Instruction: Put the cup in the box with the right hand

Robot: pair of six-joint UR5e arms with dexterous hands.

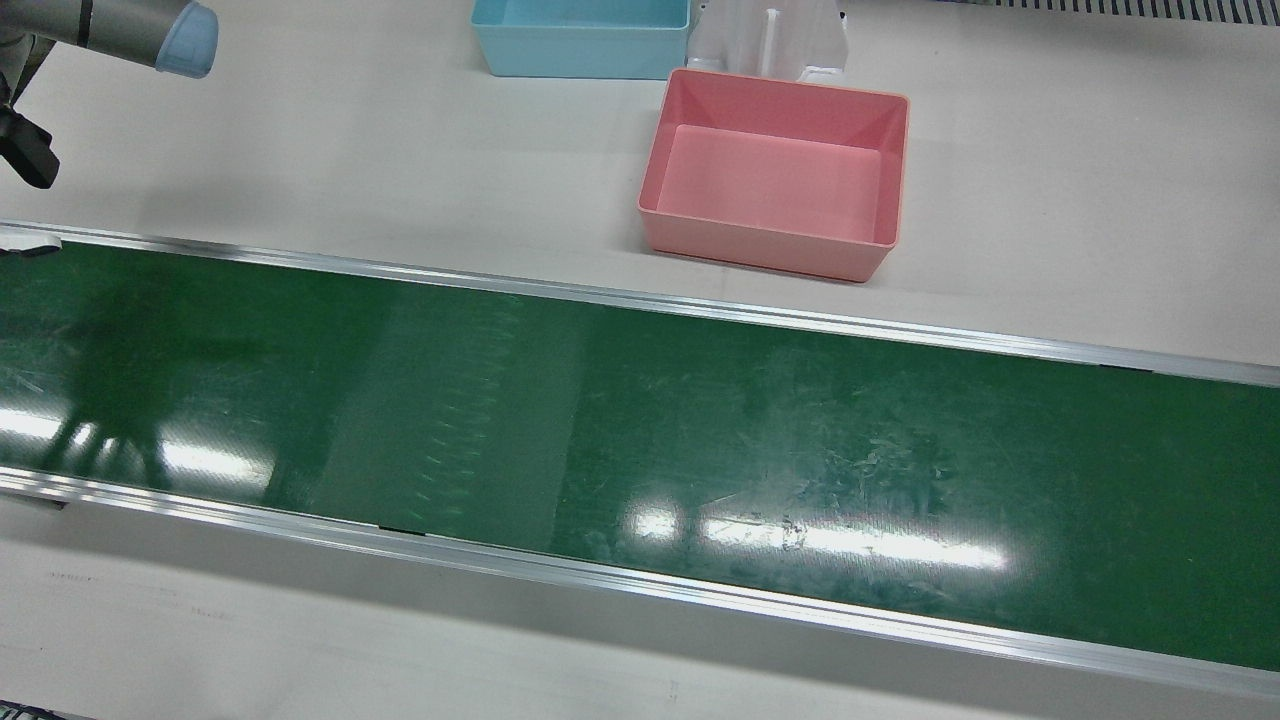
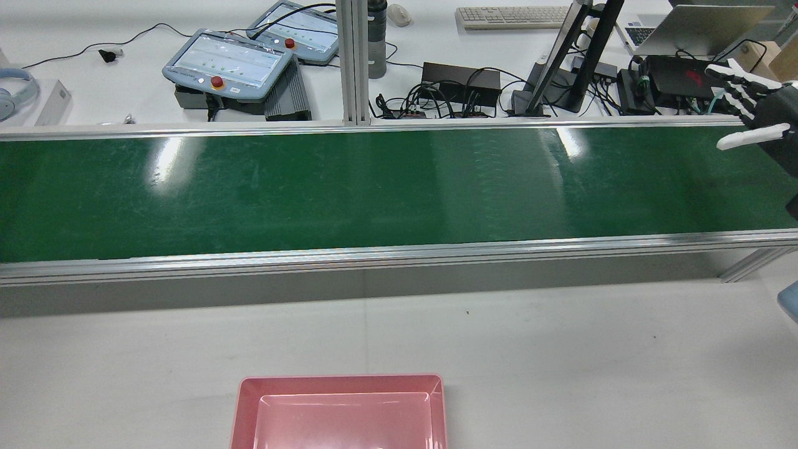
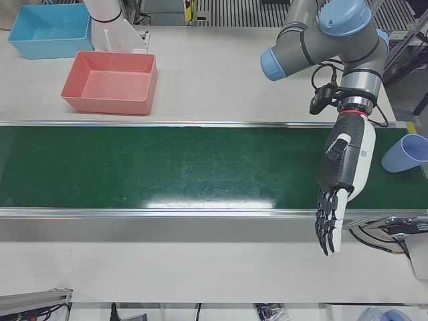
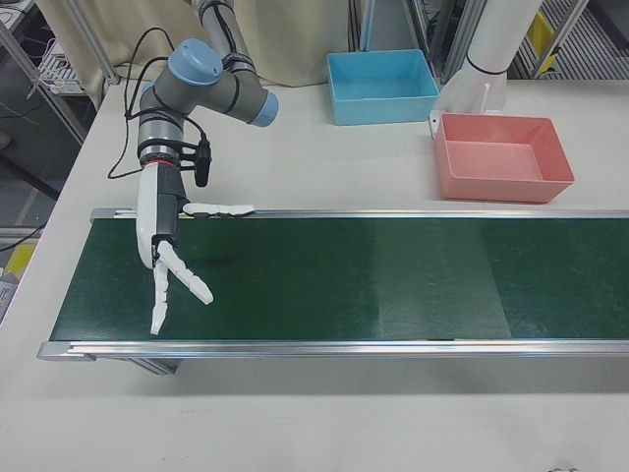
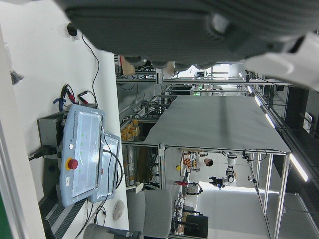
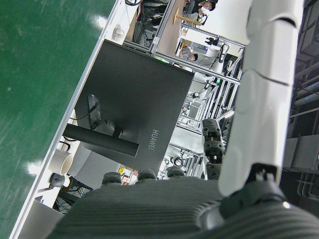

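A light blue cup lies tilted at the far right end of the green belt in the left-front view, just right of my left hand. My left hand hangs open over the belt's near edge, fingers nearly level, holding nothing. My right hand is open and empty over the other end of the belt, fingers spread; it also shows at the rear view's right edge. The pink box stands empty on the white table behind the belt; it also shows in the right-front view and the left-front view.
A blue box stands behind the pink one beside a white pedestal. The right arm's elbow is at the front view's top left. Pendants, cables and a monitor stand lie beyond the belt.
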